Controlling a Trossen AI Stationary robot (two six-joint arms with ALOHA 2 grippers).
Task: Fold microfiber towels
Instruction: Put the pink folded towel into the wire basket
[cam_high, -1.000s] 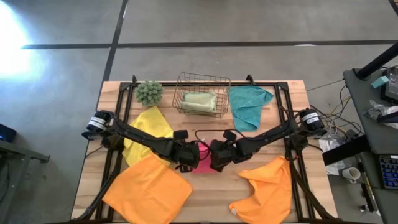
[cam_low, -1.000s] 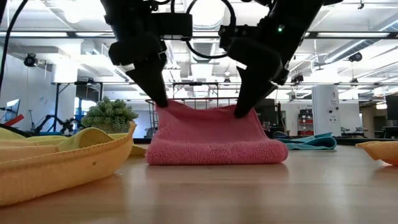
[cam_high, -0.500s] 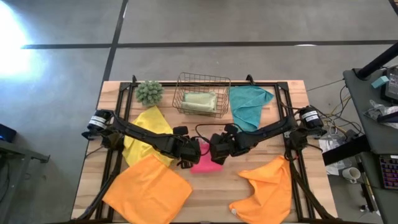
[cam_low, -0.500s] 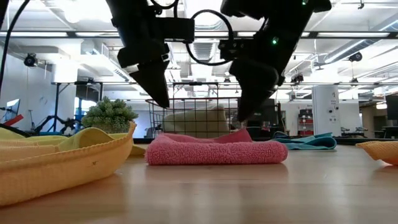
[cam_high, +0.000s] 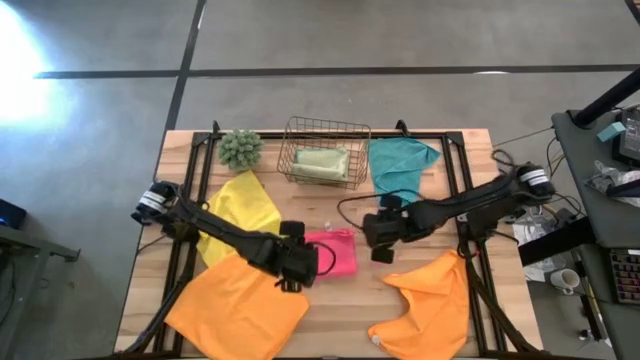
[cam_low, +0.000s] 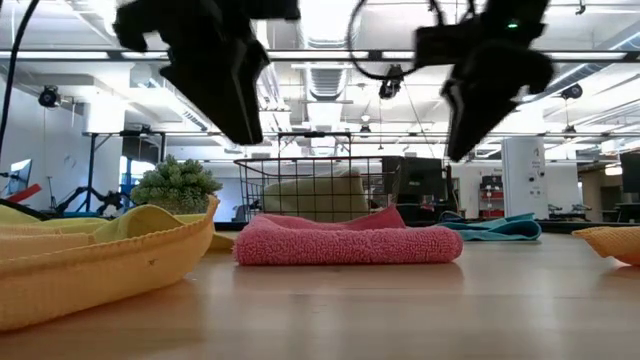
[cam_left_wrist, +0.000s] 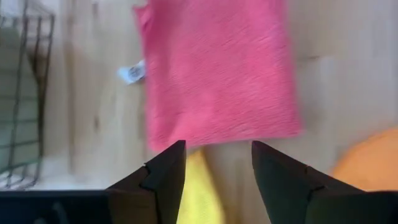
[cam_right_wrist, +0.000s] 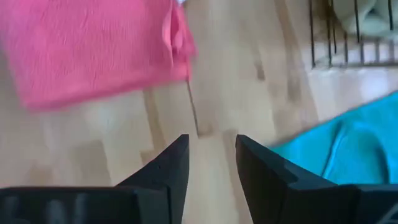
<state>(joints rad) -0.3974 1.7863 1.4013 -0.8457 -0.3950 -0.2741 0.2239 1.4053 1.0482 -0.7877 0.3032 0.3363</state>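
The pink microfiber towel (cam_high: 337, 251) lies folded into a flat rectangle at the table's middle, resting on the wood; in the low view the pink towel (cam_low: 346, 240) is a low pad. Its white tag (cam_left_wrist: 131, 73) sticks out at one edge. My left gripper (cam_high: 306, 263) hovers open just left of the towel and above it (cam_left_wrist: 217, 163). My right gripper (cam_high: 376, 238) hovers open just right of it (cam_right_wrist: 211, 163). Neither touches the cloth.
A yellow towel (cam_high: 240, 206) and an orange towel (cam_high: 238, 306) lie at the left; another orange one (cam_high: 432, 300) lies crumpled at the near right. A teal towel (cam_high: 398, 166) lies beside the wire basket (cam_high: 322, 132), which holds a sage green towel (cam_high: 320, 162). A plant ball (cam_high: 240, 148) stands at the far left.
Both grippers have opened and let go of the pink towel's raised edge, which has dropped flat onto the folded layer. My left gripper has risen and drawn back toward the near left; my right gripper has risen and moved toward the table's right edge.
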